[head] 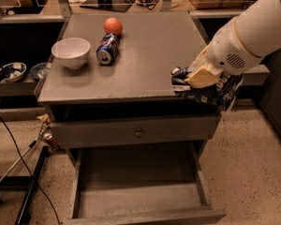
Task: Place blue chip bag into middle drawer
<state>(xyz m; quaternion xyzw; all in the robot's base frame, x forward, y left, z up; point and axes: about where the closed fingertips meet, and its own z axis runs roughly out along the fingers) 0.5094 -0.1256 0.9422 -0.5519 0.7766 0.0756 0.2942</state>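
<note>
Middle drawer [136, 199] pulled out at the bottom, floor bare. Above it, a closed drawer front [131, 125] with a small knob. At the table's [150, 60] front right corner, the gripper [199, 76] is clamped on the blue chip bag [211, 93], which hangs past the edge, off the surface. Farther back on the left: white bowl [71, 52], soda can [107, 49] on its side, orange ball [113, 26] just behind the can.

arm [260, 25]: fat rounded shell, white/cream, smooth | wrist end: thin tan ring line round shell + small dark dotted grille [232, 60] | hand [200, 77]: tan, blocky wedge shape, at front-right corner of desk [145, 60], on blue chip bag [211, 94]
</note>
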